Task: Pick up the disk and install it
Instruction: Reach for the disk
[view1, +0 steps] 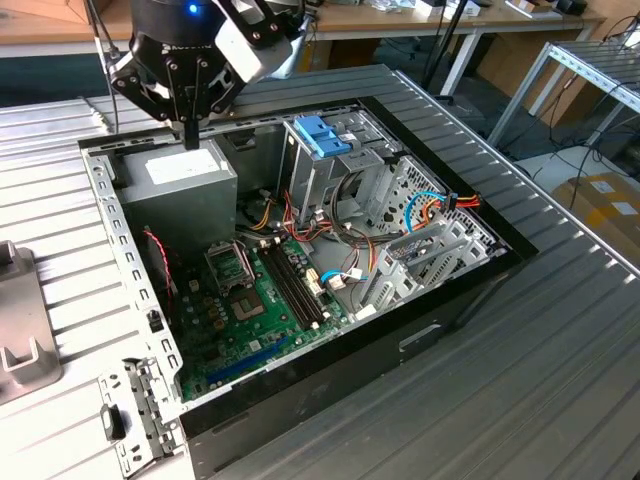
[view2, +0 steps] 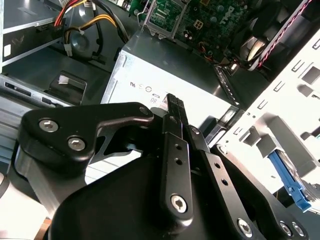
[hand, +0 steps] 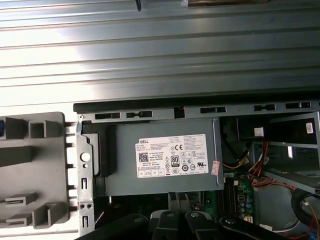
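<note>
Gripper (view1: 190, 138): fingers pressed together with nothing between them. It points down over the grey power supply (view1: 180, 178), tip close to the top face; contact cannot be told.
Power supply: seated in a corner of the computer case (view1: 112, 235), which lies open-side up, probably for access from above.
Drive cage (view1: 315, 170): carries a blue latch (view1: 322, 135) on top.
Disk: not surely identified. A blue strip (view2: 295, 186) by the grey holder (hand: 35, 170) outside the case may be its rail.

The disk (view2: 295, 187), blue side rail showing, outside the case (view2: 280, 107) beside its pale perforated wall.
</note>
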